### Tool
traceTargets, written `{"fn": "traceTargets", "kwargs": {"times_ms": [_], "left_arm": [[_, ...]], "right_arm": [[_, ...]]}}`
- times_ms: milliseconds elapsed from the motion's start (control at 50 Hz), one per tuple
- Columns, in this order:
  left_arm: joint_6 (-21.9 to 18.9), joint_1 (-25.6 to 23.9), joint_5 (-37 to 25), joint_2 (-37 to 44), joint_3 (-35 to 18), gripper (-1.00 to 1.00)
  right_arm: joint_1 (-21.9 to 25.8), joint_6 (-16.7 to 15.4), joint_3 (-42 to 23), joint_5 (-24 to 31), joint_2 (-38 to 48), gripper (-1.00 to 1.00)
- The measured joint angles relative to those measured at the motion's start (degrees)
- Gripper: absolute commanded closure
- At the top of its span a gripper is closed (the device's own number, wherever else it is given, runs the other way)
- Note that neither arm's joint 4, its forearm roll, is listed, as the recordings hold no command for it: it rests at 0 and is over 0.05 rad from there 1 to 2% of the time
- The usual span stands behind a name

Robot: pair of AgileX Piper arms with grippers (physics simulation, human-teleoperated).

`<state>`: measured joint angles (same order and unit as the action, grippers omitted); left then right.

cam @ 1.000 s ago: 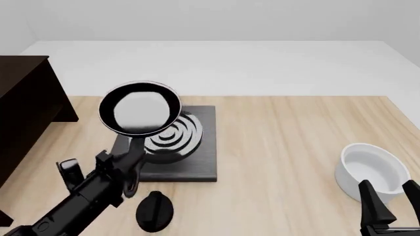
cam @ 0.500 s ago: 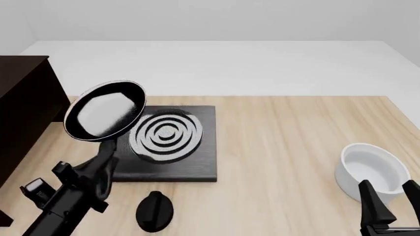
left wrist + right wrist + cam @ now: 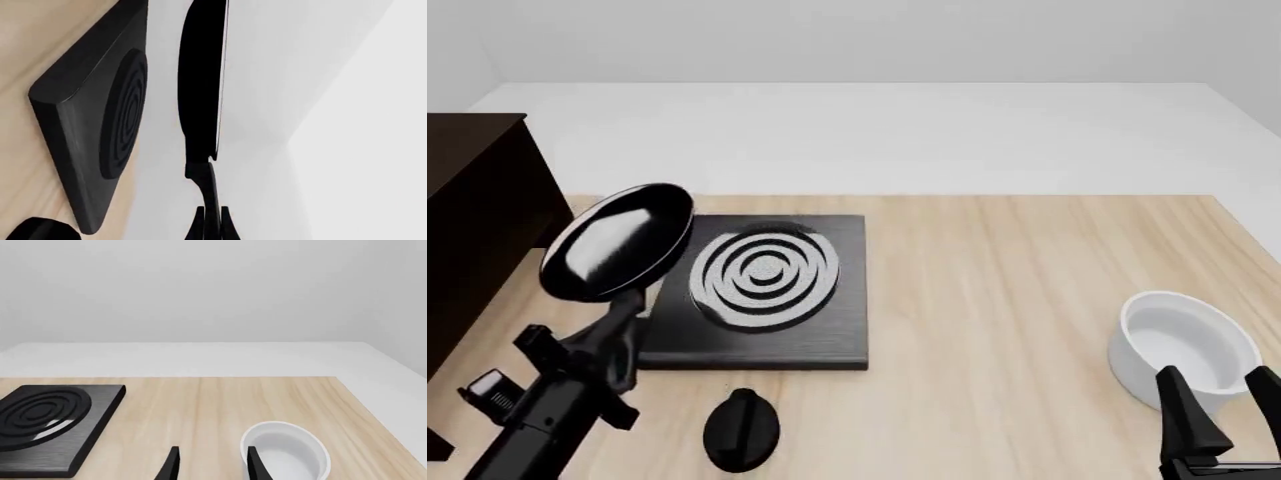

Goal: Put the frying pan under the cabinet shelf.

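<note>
The frying pan point(image 3: 615, 242) hangs tilted in the air over the left edge of the stove plate, close to the dark brown cabinet shelf point(image 3: 481, 230) at the table's left side. My left gripper point(image 3: 625, 328) is shut on the pan's long black handle. In the left wrist view the frying pan point(image 3: 200, 75) shows edge-on, with its handle running down between the fingers of the left gripper point(image 3: 211, 227). My right gripper point(image 3: 1224, 408) stands open at the near right, beside the white bowl, with nothing in it; the right wrist view shows the right gripper point(image 3: 212, 467) spread.
A flat black stove plate point(image 3: 827, 335) with grey rings lies left of centre. A small black knob-like disc point(image 3: 741, 430) sits in front of it. A white bowl point(image 3: 1181, 345) stands at the right near edge.
The left arm has swung left, carrying the pan off from above the stove rings toward the cabinet and tilting it further. The right arm has not moved.
</note>
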<state>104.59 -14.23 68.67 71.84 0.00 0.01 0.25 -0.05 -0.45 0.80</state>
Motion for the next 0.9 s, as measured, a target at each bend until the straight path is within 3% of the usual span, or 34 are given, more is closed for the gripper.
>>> {"fn": "traceTargets", "kwargs": {"times_ms": [520,900], "left_arm": [[4.44,3.83,0.23,5.89,0.00,1.00],[2.66,10.46,0.25,12.42,0.00,1.00]], "right_arm": [[0.00,0.00,0.00,0.00,-0.01,-1.00],[-0.01,0.00,0.00,0.00,-0.01,-1.00]]}}
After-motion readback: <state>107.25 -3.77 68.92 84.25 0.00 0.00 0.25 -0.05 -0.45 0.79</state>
